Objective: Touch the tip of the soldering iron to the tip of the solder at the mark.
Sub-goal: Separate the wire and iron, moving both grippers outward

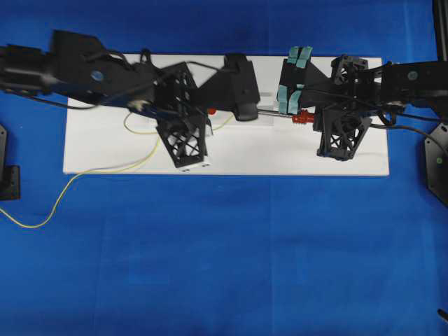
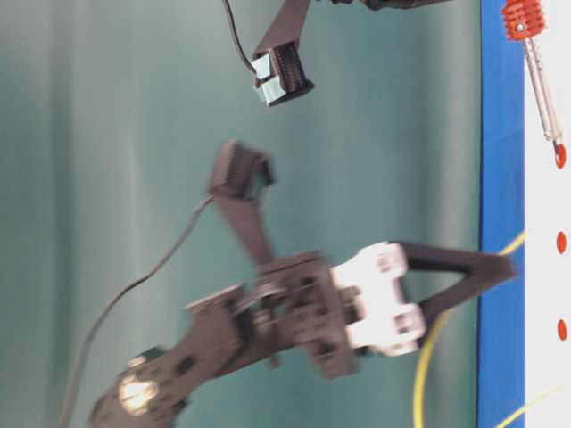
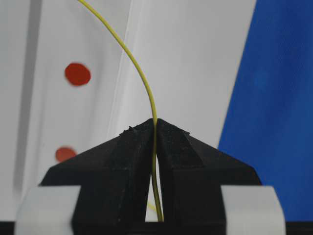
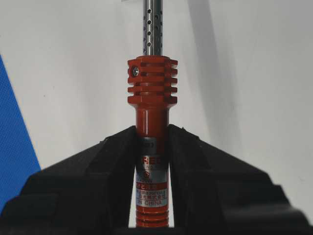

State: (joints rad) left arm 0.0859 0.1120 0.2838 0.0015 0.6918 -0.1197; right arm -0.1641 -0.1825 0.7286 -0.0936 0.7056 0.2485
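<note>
My right gripper [image 4: 152, 129] is shut on the red-orange handle of the soldering iron [image 4: 152, 81]. In the overhead view the right gripper [image 1: 315, 117] holds the soldering iron [image 1: 299, 117] pointing left over the white board. At table level the soldering iron's [image 2: 535, 80] shaft ends at a red mark [image 2: 559, 156]. My left gripper [image 3: 155, 122] is shut on the thin yellow solder [image 3: 142, 78], which curves up out of that view beside two red marks [image 3: 78, 74]. From above, the left gripper [image 1: 205, 113] sits by a mark [image 1: 211, 110]. The solder's tip is hidden.
The white board [image 1: 280, 157] lies on a blue cloth. The solder's long tail [image 1: 42, 217] trails off the board's left front corner. The iron's black cord [image 1: 413, 129] runs right. Black mounts stand at the left edge [image 1: 7, 168] and the right edge [image 1: 437, 161].
</note>
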